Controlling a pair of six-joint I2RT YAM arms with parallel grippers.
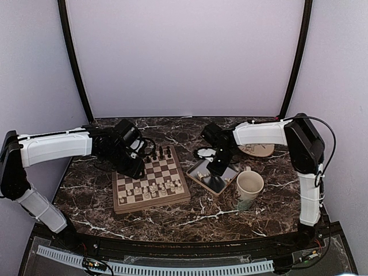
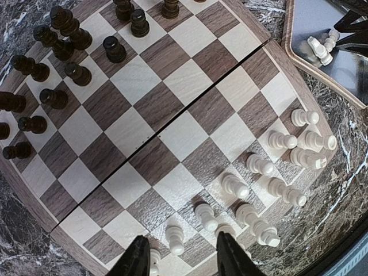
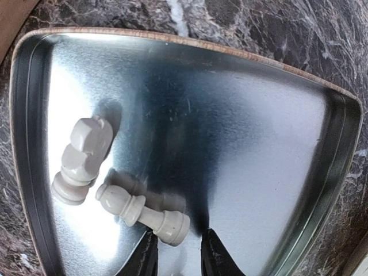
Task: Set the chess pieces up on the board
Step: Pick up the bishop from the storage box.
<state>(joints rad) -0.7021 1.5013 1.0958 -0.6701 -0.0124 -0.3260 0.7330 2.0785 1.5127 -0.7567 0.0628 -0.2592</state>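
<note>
My right claw hangs low over the grey tray, which sits on the counter between the board and the mug. Its jaws stand narrowly apart. The flared foot of a lying chessman sits right at their tips, but I cannot tell whether the pads press on it yet. A knight lies on its side just left of it, close but seemingly not touching.

My left claw hovers about half open over the left side of the board with nothing in it; cream men merely stand on the squares beneath. Most of the other cream chess pieces stand in the board's two near rows, and the dark chessmen are at the far side.

I judge the lying chessman to be very light, hard and smooth. It is round in section, so it will likely roll or skate on the slick metal if I nudge it from one side only. A pinch at the wide foot could let the head swing down. I would rather close squarely across the slim stem just above the foot, where the pads can seat between collar and base. The knight is flatter, so its broad cheeks look like the better faces to take. Neither seems fragile, though the thin collars would not welcome a hard squeeze.

I can read no brand, label or writing. The mug carries some decoration, but it is too small to make out.
</note>
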